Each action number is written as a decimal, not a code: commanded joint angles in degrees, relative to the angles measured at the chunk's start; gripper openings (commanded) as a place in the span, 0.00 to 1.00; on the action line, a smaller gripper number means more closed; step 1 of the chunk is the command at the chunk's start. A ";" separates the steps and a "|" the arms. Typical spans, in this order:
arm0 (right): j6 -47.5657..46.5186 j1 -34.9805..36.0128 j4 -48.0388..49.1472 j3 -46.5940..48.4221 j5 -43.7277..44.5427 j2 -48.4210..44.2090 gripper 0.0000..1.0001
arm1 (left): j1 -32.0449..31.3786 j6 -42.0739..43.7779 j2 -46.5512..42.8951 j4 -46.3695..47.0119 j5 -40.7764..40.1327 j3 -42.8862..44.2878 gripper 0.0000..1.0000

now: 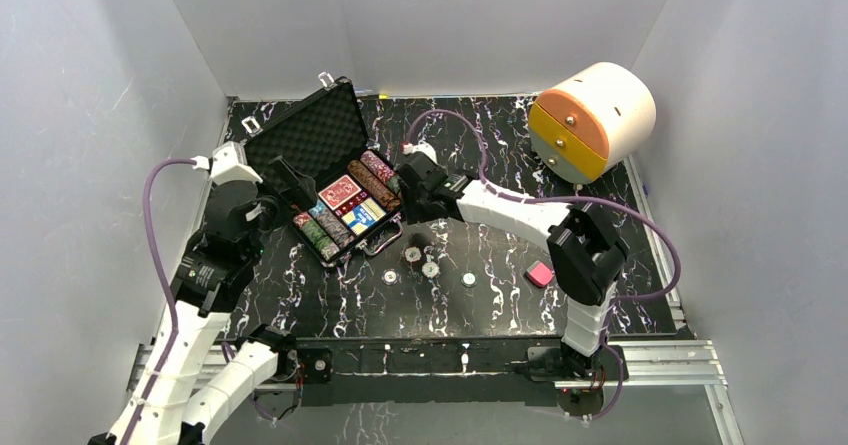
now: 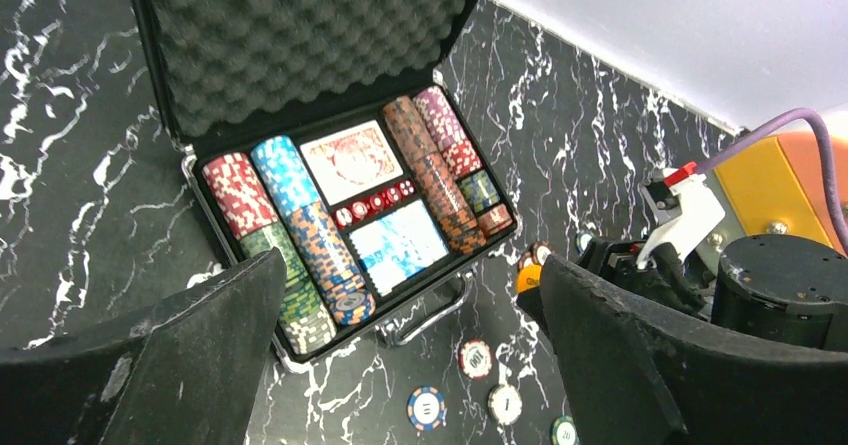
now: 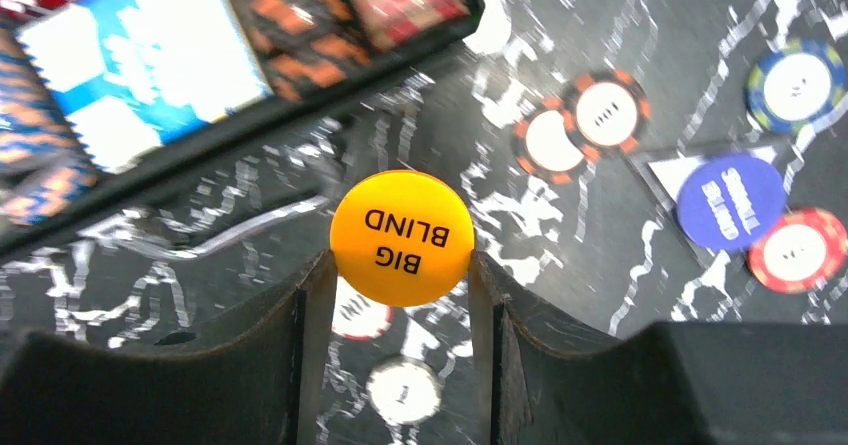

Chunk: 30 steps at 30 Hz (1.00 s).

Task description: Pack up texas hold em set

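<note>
Sitting on black marbled table [image 1: 620, 265], far R corner: big cream-and-orange cylinder [image 1: 592, 120], on its side, well apart from everything else. Case [image 1: 305, 130] lies far L of centre, lid up and tilted back, egg-crate foam showing inside the lid; base faces the arms w/ handle on near edge. L gripper [image 2: 408, 270] hangs high over the case's L end, jaws spread wide, nothing between them. R gripper [image 3: 402, 260] is over the table by the case's near R corner, fingers clamped on the edges of an orange round button [image 3: 402, 235] marked BIG BLIND, face toward the wrist cam, lifted clear of the tabletop. Inside the case: chip rows [image 2: 310, 235] lie on edge down both sides, mixed colours. Between the rows are a red-backed deck [image 2: 352, 160] toward the lid, a blue-backed deck [image 2: 400, 247] toward the handle, and a strip of red dice [image 2: 375, 203] between the two. Pink block [image 1: 540, 273] is near the R arm's elbow, apart from the set. Loose chips [image 1: 430, 268] are scattered flat on the table in front of the case, approx. centre; a blue round button [image 3: 730, 200] lies among them.
</note>
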 commanded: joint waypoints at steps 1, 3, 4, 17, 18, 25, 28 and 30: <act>-2.51 3.47 6.71 8.83 0.29 3.00 0.49 | -0.08 2.43 -1.48 -1.49 -4.29 4.55 0.98; -3.15 4.41 7.50 11.92 -0.03 5.28 0.49 | -0.08 2.11 -1.44 -2.35 -5.17 5.91 0.98; -3.35 4.81 7.81 13.73 -0.28 6.68 0.49 | -0.08 1.75 -1.40 -3.07 -5.56 7.04 0.98; -5.29 7.86 15.09 33.49 -0.85 23.43 0.50 | -0.09 2.65 -1.84 -5.20 -6.40 14.56 0.98; -5.52 7.82 15.11 34.79 -0.22 24.86 0.50 | -0.09 2.53 -1.84 -5.38 -6.37 14.54 0.98; -6.63 7.90 16.26 37.81 4.12 29.03 0.51 | -0.08 2.20 -1.37 -6.35 -5.84 14.25 0.98; -7.10 7.95 18.74 37.24 4.46 29.78 0.51 | -0.12 2.39 -0.85 -7.13 -5.50 14.71 0.98; -7.76 7.95 20.01 37.82 4.69 30.65 0.51 | -0.08 2.60 -0.34 -7.55 -5.68 15.20 0.98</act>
